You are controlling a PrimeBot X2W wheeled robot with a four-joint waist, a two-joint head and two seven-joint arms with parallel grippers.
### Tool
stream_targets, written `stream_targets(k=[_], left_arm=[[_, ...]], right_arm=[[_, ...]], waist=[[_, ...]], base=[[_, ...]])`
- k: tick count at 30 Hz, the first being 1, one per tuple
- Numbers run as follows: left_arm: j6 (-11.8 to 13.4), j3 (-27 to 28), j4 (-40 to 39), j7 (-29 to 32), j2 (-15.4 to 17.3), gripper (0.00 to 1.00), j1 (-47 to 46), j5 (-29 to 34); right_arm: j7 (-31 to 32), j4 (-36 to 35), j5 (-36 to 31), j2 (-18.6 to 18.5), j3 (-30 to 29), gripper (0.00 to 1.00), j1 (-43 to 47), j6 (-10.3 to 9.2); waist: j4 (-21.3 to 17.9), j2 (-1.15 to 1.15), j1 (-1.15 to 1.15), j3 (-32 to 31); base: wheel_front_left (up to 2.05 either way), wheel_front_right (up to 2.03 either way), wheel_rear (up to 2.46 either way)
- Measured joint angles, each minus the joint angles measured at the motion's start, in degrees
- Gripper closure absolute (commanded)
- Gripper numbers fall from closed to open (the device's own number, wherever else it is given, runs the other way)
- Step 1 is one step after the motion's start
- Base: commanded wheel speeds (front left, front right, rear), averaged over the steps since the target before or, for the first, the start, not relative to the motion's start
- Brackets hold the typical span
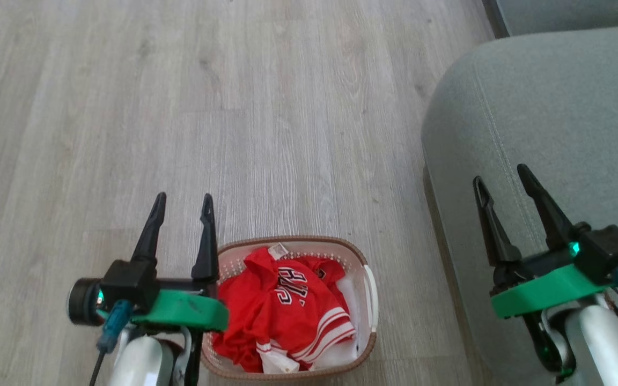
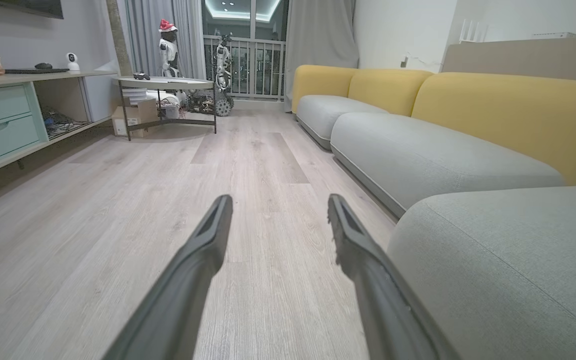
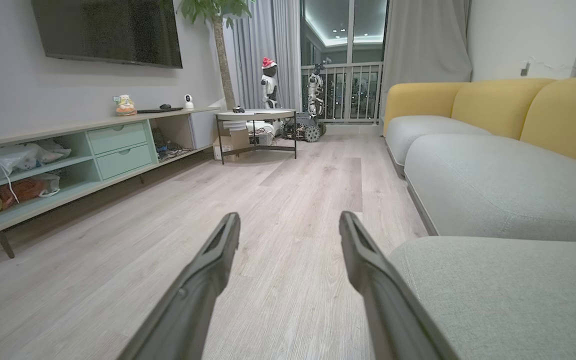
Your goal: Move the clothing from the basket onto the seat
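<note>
Red jersey clothing [image 1: 282,316] with white stripes and lettering lies bunched in the white basket [image 1: 372,292] with a brown rim, on the floor at the bottom centre of the head view. My left gripper [image 1: 183,206] hangs open just left of the basket, above its left rim, holding nothing. The grey-green seat [image 1: 556,107] fills the right side. Above the seat's near edge my right gripper [image 1: 502,179] is open and empty. In the wrist views both grippers [image 2: 278,205] [image 3: 288,220] point along the floor with the seat [image 2: 508,260] [image 3: 508,285] at the right.
Pale wood floor [image 1: 234,107] stretches ahead and left. More grey sofa cushions [image 2: 418,155] with yellow backs run along the right wall. A round table [image 3: 255,116] stands far ahead and a low cabinet with mint drawers [image 3: 118,145] lines the left wall.
</note>
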Motion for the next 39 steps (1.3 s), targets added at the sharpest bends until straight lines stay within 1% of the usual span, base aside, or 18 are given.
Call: stream_targets(k=[10,13,19,21,24,30,32,39], left_arm=[[1.41,-0.93,1.71,-0.09,0.01,0.00,-3.22,-1.47],[1.42,-1.45,2.81,-0.14,0.01,0.00,-4.80,-1.49],[1.36,-2.90,7.73,-0.14,0.00,0.00,-9.25,-1.57],[0.77,-3.12,9.58,-0.14,-0.01,0.00,-10.82,-3.56],[-0.59,-4.08,13.86,-0.14,-0.01,0.00,-13.47,-5.77],[-2.21,-5.30,24.02,-0.15,-0.09,0.00,-19.26,-9.04],[-3.13,-6.06,27.65,-0.15,-0.12,0.00,-21.26,-10.56],[-4.63,-9.18,41.12,-0.14,-0.22,0.00,-27.69,-15.77]], right_arm=[[0.00,-1.93,1.96,-0.87,-1.08,0.00,-3.07,0.00],[0.00,-2.92,2.55,-1.52,-1.65,0.00,-4.47,0.00],[0.00,-4.22,3.60,-1.94,-2.26,0.00,-6.44,0.00],[0.00,-4.67,4.07,-2.14,-2.54,0.00,-7.41,0.00],[-0.01,-5.44,4.44,-2.70,-3.12,0.00,-9.05,0.00],[-0.01,-7.75,5.12,-3.55,-4.61,0.00,-11.76,0.00],[-0.01,-8.54,5.27,-3.71,-4.97,0.00,-12.63,0.00],[-0.19,-10.93,6.19,-4.38,-5.09,0.00,-15.94,0.00]], waist=[[-1.97,0.00,0.00,5.20],[-2.47,0.00,0.00,7.23],[-3.20,0.00,0.00,11.69],[-3.48,0.00,0.00,13.33],[-3.86,0.00,0.00,15.81],[-4.75,0.00,0.01,20.70],[-5.09,0.00,0.01,22.28],[-6.43,0.00,0.01,27.84]], base=[[0.00,0.00,0.00],[0.00,0.00,0.00],[0.00,0.00,0.00],[0.00,0.00,0.00],[0.00,0.00,0.00],[0.00,0.00,0.00],[0.00,0.00,0.00],[0.00,0.00,0.00]])
